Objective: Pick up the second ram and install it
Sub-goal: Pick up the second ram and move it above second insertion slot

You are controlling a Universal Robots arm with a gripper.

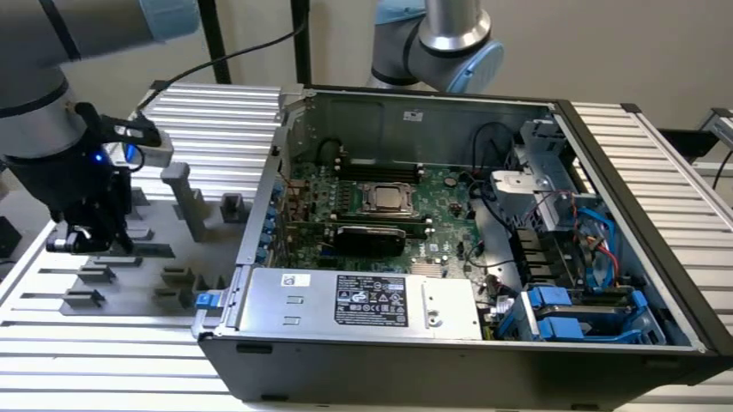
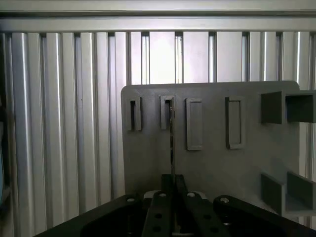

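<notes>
The tabletop (image 1: 115, 365) is a bed of ribbed aluminium slats. Toward the exterior view's left, a flat grey fixture plate (image 1: 154, 232) lies on it, carrying slotted holders and upright blocks. Just beside the plate, an open black computer case (image 1: 458, 369) rests on the slats.

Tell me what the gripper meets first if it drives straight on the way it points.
Likely the grey fixture plate with its slotted holders, straight ahead of the gripper; the thin edge-on strip is the second ram, already held in the fingers.
</notes>
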